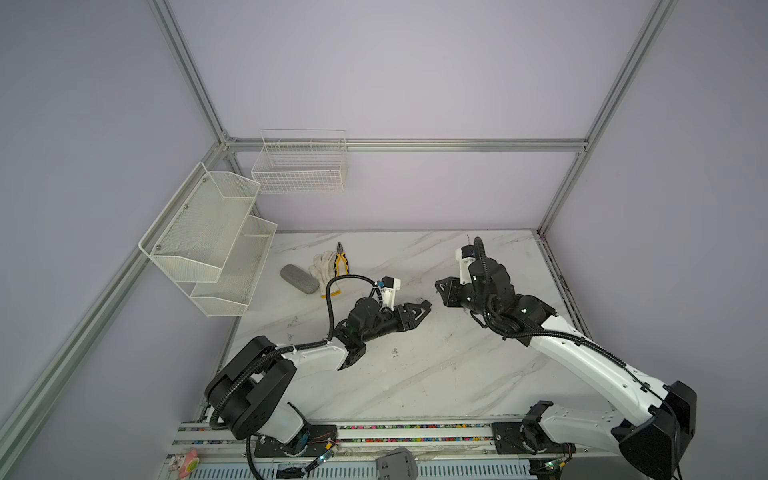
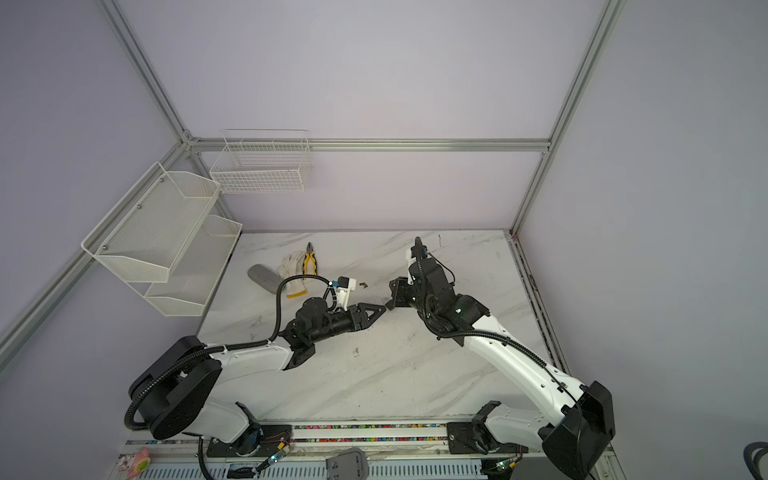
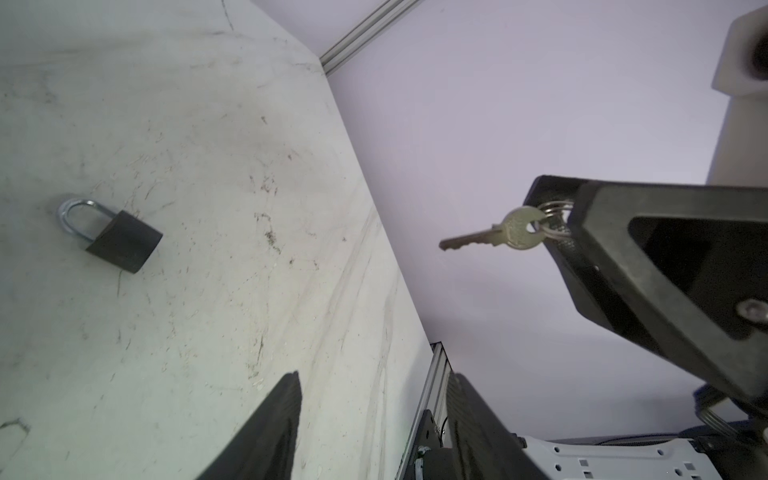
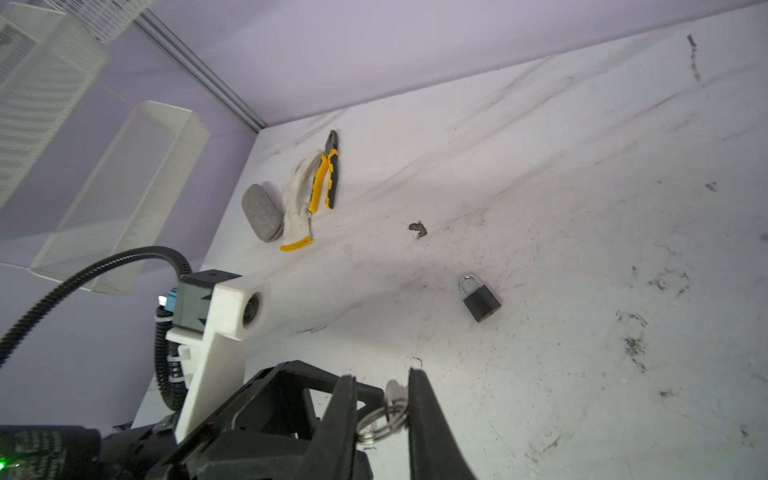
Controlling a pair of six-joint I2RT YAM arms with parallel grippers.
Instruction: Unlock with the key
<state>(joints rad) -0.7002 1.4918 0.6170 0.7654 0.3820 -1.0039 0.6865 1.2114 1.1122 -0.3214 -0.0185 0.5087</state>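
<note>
The key (image 3: 498,235) hung in the air from a small metal ring (image 3: 555,216). The right pincer (image 4: 380,409) pinched that ring between its two black fingers, so the key stuck out sideways, up off the tabletop (image 3: 208,166). The left pincer (image 3: 372,407) was close by, pointing at the key, with its fingers spread apart and nothing between them. The little black padlock (image 4: 480,299) lay flat on the tabletop by itself, well apart from both pincers, and its silver loop was closed. Far back near the wall lay a white glove (image 4: 297,203), yellow pliers (image 4: 324,174) on top of it, and a gray oval case (image 4: 259,212) touching the glove.
</note>
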